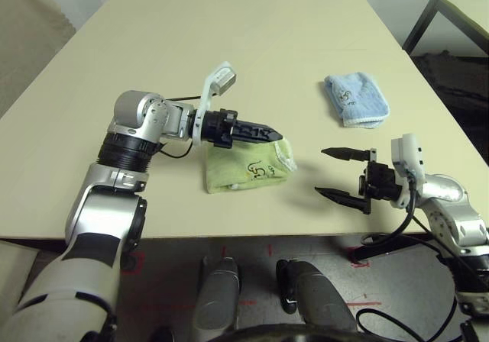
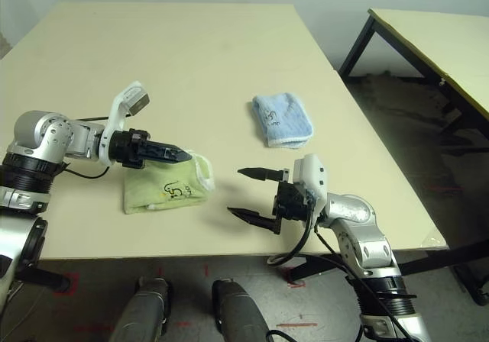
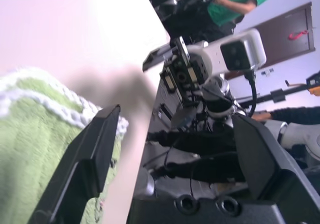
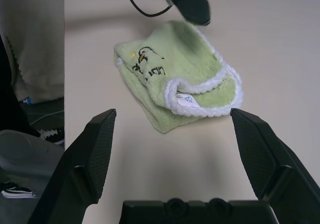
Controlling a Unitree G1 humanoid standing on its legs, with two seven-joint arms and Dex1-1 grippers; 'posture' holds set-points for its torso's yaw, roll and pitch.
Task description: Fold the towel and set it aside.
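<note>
The light green terry towel lies folded; the left gripper and right gripper both gape, empty. Next, it probably needs regrasping and setting aside.

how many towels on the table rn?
2. The green towel lies folded near the table's front edge, under the left tool. The light blue towel lies folded farther back, toward the right side. Nothing looks hidden.

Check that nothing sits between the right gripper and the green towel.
Nothing visible does. The right gripper, open, faces the towel across bare table. The left gripper hangs over the towel's far side, and the blue towel lies well off that line.
</note>
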